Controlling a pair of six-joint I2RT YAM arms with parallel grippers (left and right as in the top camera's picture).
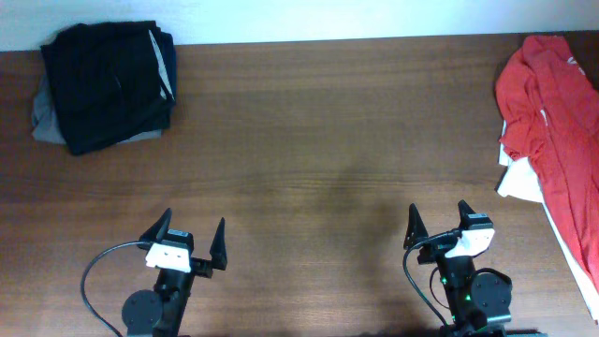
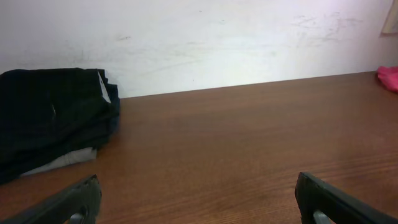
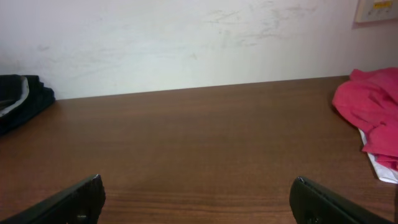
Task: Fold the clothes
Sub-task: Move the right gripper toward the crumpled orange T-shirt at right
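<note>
Overhead view shows the shirt (image 1: 552, 122) crumpled in a heap at the far right edge of the table (image 1: 309, 140). It partly runs out of the picture, and a white piece (image 1: 518, 180) shows from under its left side. No part of it is spread flat and no fold can be seen. By my reading the task has not begun: the shirt must be picked up, laid out on the bare middle of the table, and then folded.

The left tool (image 1: 195, 221) and the right tool (image 1: 437, 208) both sit at the near edge of the table. Each has its jaws spread wide with nothing between them, and both point toward the far side.

The shirt lies ahead and to the right of the right tool, apart from it, and well apart from the left tool across the table. In the right wrist view it fills the right edge, beyond that tool's right finger, with bare wood between. The left wrist view catches only a sliver of red at far right.

A dark pile (image 1: 103, 84) of folded garments sits at the far left corner, touching neither tool. The right tool looks the nearer one for a first reach.
</note>
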